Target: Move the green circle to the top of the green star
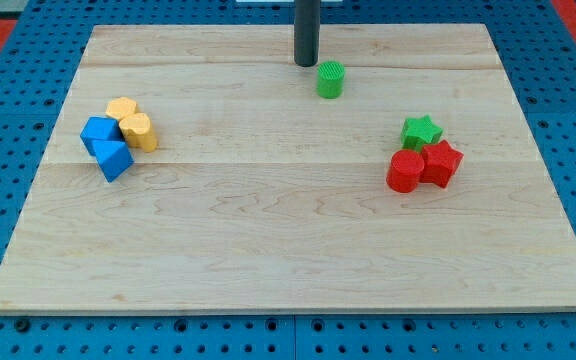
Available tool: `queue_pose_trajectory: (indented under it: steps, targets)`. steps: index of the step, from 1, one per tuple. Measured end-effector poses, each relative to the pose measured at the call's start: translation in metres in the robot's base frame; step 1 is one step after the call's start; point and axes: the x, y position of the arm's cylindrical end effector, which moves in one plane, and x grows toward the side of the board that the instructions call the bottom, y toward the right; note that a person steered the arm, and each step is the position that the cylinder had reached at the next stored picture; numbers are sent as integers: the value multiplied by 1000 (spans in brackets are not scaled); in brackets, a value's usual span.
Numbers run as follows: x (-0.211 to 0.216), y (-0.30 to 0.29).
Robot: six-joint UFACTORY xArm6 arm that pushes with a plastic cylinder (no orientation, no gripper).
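Currently green circle sits near the desk's top edge, about mid-width, a short ribbed-looking plastic cylinder. My tip is just beside it on the view's upper left, probably placed to shove it right and down; contact unclear. No jaws on this rig, only a plain dark rod. Green star is toward the right edge, touching two red blocks below it. Blue and yellow blocks cluster near the left edge. Desk is pale wood planks, smooth.
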Motion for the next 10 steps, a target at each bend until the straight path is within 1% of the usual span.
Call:
queue_pose_trajectory:
  steps: [2,3,4,5,6,7,8,9,10]
  targets:
    - [20,6]
    - [65,16]
    - [92,25]
    - [77,37]
    - [65,11]
    - [65,77]
    - [82,113]
    - [75,108]
    - [55,108]
